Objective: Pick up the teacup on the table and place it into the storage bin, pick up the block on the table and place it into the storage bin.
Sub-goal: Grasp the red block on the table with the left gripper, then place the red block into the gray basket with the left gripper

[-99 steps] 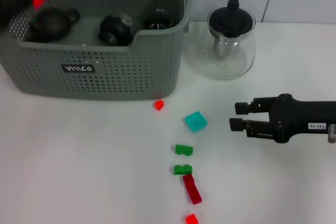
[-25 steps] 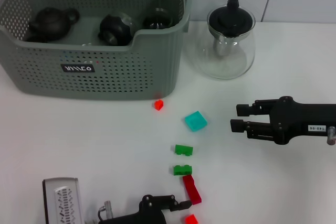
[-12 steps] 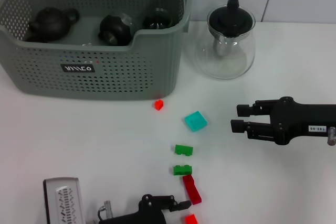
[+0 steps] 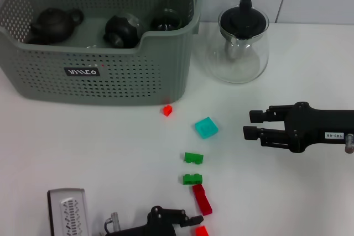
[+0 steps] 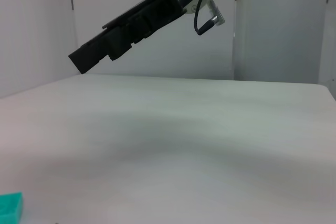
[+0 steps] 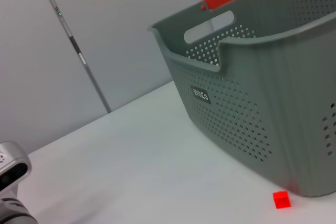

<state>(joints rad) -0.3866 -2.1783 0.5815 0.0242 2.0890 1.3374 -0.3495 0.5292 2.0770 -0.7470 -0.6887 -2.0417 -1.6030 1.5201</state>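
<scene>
Storage bin [image 4: 110, 75] already holds dark teaware; no teacup shows on the table [image 4: 83, 147], so I judge that half done. Blocks remain: small red cube [image 4: 167, 110] just before the bin's near corner, teal block [image 4: 206, 127] beyond it, two green, two red farther from the bin. My left gripper [image 4: 193, 220] sits low by the red ones, fingers' state unclear. My right gripper [image 4: 251, 124] hovers past the teal block, fingers apart, empty.

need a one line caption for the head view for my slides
Both end effectors over the table: left end effector low beside the red blocks, right end effector open near the teal block, storage bin behind.
</scene>
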